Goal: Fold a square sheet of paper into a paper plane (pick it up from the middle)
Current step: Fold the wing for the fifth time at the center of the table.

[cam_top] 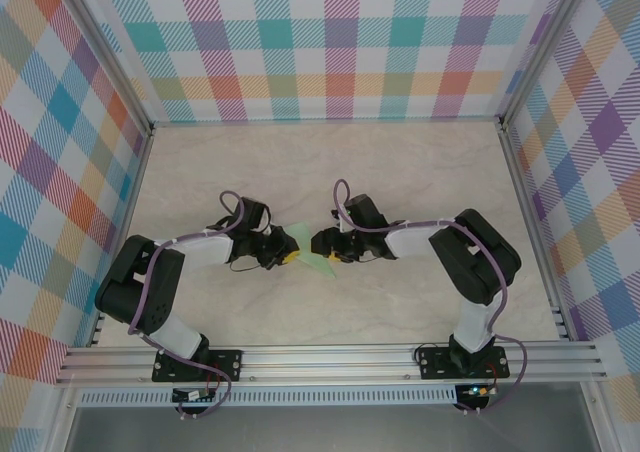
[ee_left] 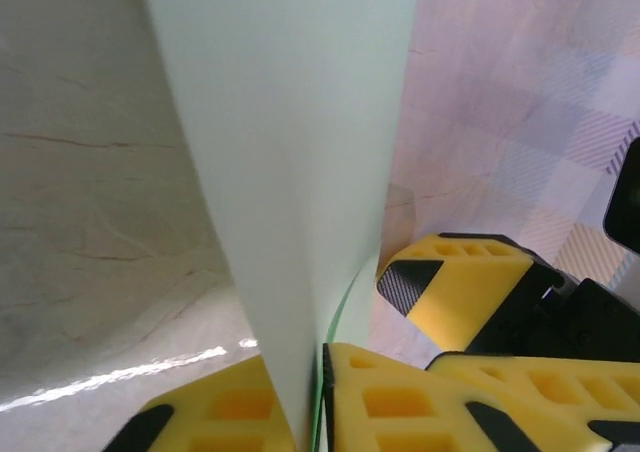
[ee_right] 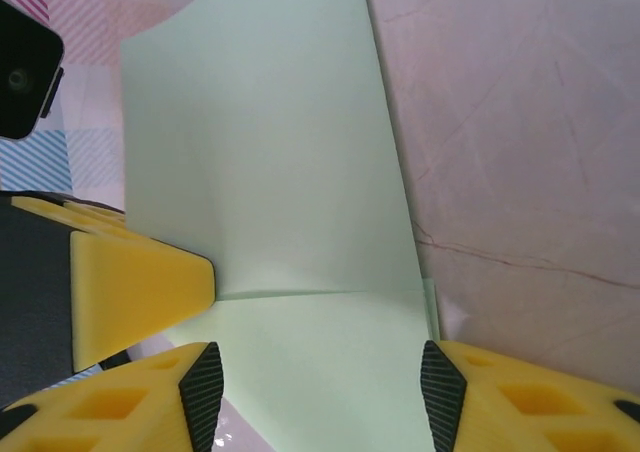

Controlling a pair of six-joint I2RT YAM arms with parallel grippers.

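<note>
The square sheet of paper [cam_top: 306,236], pale mint green and folded, stands up off the table between my two grippers in the top view. My left gripper [cam_top: 284,255] is shut on it. In the left wrist view the paper [ee_left: 290,152] rises as a tall folded strip, pinched between the yellow fingers of the left gripper [ee_left: 305,372]. My right gripper [cam_top: 326,244] faces it from the right. In the right wrist view the right gripper [ee_right: 322,382] is open, with its pads apart on either side of the creased paper [ee_right: 270,152]. I cannot tell whether the shape is a paper plane.
The marble-patterned table [cam_top: 400,162] is fenced by plaid walls [cam_top: 340,42] at the back and both sides. An aluminium rail [cam_top: 330,357] carries the arm bases at the near edge. A finger of the right gripper [ee_left: 455,277] sits close beside the left one.
</note>
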